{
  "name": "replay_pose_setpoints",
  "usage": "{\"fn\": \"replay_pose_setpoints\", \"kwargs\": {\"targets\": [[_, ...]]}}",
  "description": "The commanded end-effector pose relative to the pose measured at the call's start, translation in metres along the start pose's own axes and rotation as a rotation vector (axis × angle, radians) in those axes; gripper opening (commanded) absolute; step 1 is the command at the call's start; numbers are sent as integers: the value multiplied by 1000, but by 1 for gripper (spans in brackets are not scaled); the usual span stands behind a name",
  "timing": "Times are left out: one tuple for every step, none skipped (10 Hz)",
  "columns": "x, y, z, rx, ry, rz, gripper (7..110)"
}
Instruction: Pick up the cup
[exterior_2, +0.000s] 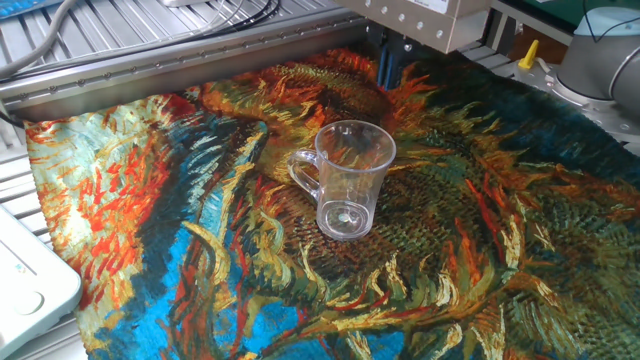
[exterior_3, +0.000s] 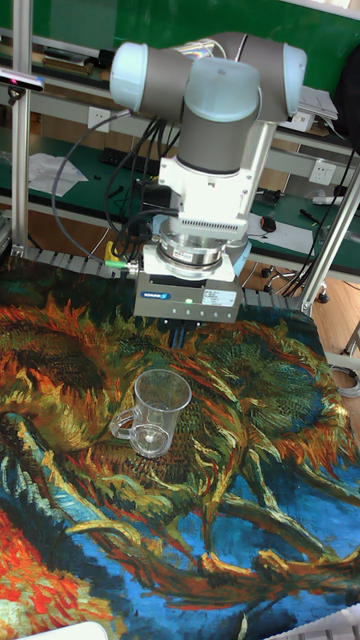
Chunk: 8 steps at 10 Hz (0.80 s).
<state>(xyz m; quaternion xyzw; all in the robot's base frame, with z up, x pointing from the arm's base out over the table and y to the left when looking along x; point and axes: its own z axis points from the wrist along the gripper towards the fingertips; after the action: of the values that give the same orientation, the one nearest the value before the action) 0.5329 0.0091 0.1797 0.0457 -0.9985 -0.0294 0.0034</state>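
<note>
We see the cup (exterior_2: 345, 180) standing upright on the surface (exterior_2: 520, 230), which is covered by a cloth (exterior_2: 130, 200) printed with a sunflower painting in orange, yellow, teal and blue. The cup is a clear, colourless plastic mug, slightly tapered toward its round base, with its mouth open upward. In the fixed view its loop handle (exterior_2: 303, 171) points to the left of the picture; in the tall fixed view the handle (exterior_3: 122, 424) also sits at the picture's left. Nothing touches the cup.

The gripper (exterior_2: 392, 62) hangs above the far part of the cloth, behind the cup as the fixed view has it, and clear of the mug. In that view we see only its pale housing at the top edge and dark blue fingers (exterior_2: 388, 58) reaching down below it. The fingers are nearly together, with nothing held between them. In the tall fixed view the gripper (exterior_3: 180, 333) points straight down from the wrist of the arm (exterior_3: 215, 130), with a small green light on its body, above and a little to the right of the cup (exterior_3: 158, 410).

A white device (exterior_2: 28, 285) lies at the left edge of the fixed view, beside the cloth.
</note>
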Motion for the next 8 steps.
{"fn": "replay_pose_setpoints", "kwargs": {"targets": [[-1,19,1,-97,-15,9,7],[1,12,1,-68,-7,-1,7],[0,-2,2,-10,-14,-5,7],[-1,-20,4,57,-20,-16,7],[4,-13,3,19,3,-9,7],[8,-12,1,3,20,-29,7],[16,-10,3,-9,47,-38,7],[26,-10,5,-30,73,-37,7]]}}
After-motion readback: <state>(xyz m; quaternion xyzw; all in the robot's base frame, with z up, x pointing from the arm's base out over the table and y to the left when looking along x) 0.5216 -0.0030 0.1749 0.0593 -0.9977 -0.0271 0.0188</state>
